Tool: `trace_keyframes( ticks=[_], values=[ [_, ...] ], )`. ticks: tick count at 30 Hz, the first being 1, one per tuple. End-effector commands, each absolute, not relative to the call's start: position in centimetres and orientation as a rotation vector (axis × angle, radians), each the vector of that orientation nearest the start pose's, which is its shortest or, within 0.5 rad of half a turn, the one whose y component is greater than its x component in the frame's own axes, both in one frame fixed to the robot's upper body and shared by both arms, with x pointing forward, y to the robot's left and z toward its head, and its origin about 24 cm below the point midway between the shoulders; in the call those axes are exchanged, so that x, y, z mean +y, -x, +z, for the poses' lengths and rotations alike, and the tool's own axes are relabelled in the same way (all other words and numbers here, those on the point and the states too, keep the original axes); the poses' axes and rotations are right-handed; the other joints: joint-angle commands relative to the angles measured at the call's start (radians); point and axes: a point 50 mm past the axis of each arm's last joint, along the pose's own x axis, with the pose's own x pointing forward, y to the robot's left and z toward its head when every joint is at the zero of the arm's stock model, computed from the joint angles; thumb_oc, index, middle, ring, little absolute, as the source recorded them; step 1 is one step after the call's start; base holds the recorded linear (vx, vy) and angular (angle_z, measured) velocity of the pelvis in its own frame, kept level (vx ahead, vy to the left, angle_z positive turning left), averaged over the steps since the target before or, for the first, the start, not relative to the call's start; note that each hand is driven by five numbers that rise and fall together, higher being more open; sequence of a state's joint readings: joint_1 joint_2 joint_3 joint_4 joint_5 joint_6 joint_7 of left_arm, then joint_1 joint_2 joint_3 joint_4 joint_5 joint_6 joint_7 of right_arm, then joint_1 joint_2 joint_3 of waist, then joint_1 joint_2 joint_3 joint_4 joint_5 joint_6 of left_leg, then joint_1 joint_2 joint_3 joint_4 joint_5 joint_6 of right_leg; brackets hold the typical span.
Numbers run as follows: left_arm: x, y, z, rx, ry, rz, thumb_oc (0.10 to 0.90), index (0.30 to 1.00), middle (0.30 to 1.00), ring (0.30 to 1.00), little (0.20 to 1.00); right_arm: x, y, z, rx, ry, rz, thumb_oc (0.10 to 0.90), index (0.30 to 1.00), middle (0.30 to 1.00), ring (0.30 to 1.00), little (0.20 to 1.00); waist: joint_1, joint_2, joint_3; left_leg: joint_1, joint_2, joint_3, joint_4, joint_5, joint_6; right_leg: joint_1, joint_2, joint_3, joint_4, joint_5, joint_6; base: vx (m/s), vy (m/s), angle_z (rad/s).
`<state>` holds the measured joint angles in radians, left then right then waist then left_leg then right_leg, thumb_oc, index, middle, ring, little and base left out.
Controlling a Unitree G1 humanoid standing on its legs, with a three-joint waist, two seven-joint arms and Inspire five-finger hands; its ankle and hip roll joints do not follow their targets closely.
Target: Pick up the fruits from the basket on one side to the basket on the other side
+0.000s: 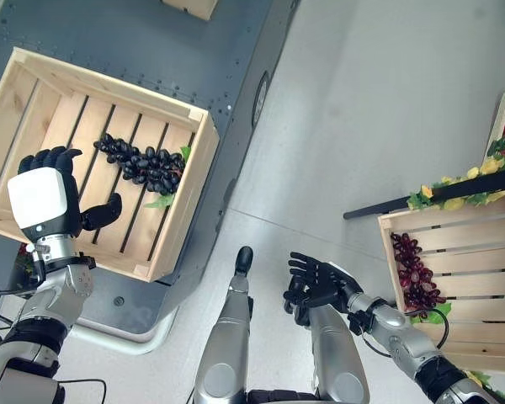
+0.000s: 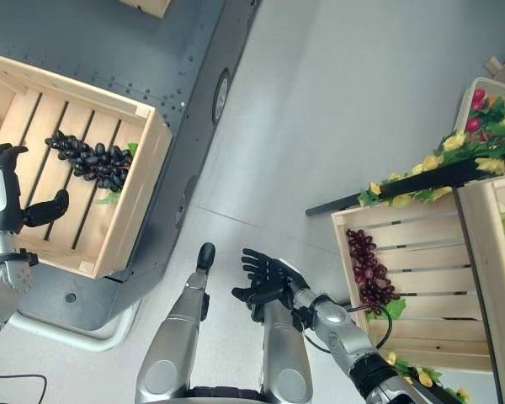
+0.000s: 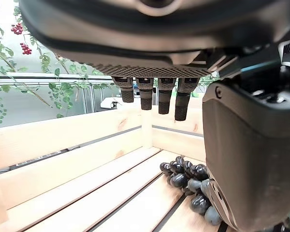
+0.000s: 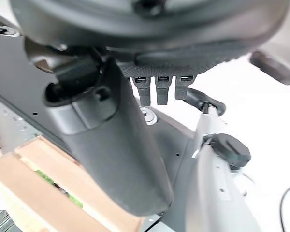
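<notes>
The left crate (image 1: 188, 189), a slatted wooden basket, sits at ten o'clock in the head views on a dark grey platform (image 1: 177, 50), its near corner close to the platform's rounded white edge. A bunch of dark grapes (image 1: 140, 163) with a green leaf lies on the slats against the crate's right wall; the slats to its left are bare. The left hand (image 1: 46, 198) hovers over the crate's near-left part, fingers straight and spread, thumb out to the side, grasping nothing; its wrist view shows the fingers (image 3: 151, 94) hanging clear above the slats with the grapes near the thumb. The right crate (image 2: 404, 220) stands at four o'clock, holding a bunch of red grapes (image 2: 367, 269) along its left inner wall. A black bar (image 2: 421, 181) draped with yellow flowers and green leaves (image 2: 438, 160) crosses above its far edge and partly overhangs it. Further right, another wooden crate (image 2: 488, 252) with pale green fruit is cut off by the frame edge, so its contents are hard to make out. The right hand (image 2: 265, 282) hangs over the light grey floor (image 1: 362, 109) at six o'clock, left of the right crate and apart from it, fingers loosely spread and empty. Between the two crates the floor is wide and unobstructed.
</notes>
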<state>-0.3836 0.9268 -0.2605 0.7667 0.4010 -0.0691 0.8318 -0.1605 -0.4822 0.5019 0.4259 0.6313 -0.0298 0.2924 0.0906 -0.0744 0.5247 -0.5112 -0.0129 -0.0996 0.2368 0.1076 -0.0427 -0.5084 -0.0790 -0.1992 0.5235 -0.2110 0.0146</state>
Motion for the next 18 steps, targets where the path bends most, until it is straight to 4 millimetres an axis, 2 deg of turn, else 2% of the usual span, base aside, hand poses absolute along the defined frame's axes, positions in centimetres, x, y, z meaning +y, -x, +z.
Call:
trace_keyframes(
  ticks=[1, 8, 18],
  values=[
    [39.6, -27.2, 16.9, -0.288, -1.536, 0.955, 0.800, 0.900, 0.900, 0.900, 0.900, -15.5, -23.6, -2.0, 0.366, -0.052, 0.628, 0.800, 0.900, 0.900, 0.900, 0.900, -0.016, 0.006, -0.005, -0.011, -0.061, 0.095, 0.134, -0.139, 0.045, 0.023, 0.061, -0.020, -0.028, 0.051, -0.020, 0.03, 0.009, 0.02],
    [39.4, -27.3, 17.1, -0.299, -1.668, 0.924, 0.800, 0.900, 0.900, 0.900, 0.900, -16.1, -23.8, -2.1, 0.387, -0.037, 0.619, 0.800, 0.900, 0.900, 0.900, 0.900, -0.026, 0.009, -0.005, -0.042, -0.048, 0.107, 0.166, -0.149, 0.038, 0.009, 0.064, -0.020, -0.008, 0.035, -0.027, 0.00, 0.011, 0.00],
    [38.7, -28.3, 18.7, -0.375, -1.704, 0.988, 0.800, 0.900, 0.900, 0.900, 0.900, -15.5, -23.4, -2.5, 0.416, -0.048, 0.644, 0.800, 0.900, 0.900, 0.900, 0.900, -0.042, -0.004, -0.005, -0.083, -0.035, 0.125, 0.205, -0.164, 0.034, -0.004, 0.076, -0.009, 0.005, 0.020, -0.035, 0.01, 0.011, -0.02]
  ],
)
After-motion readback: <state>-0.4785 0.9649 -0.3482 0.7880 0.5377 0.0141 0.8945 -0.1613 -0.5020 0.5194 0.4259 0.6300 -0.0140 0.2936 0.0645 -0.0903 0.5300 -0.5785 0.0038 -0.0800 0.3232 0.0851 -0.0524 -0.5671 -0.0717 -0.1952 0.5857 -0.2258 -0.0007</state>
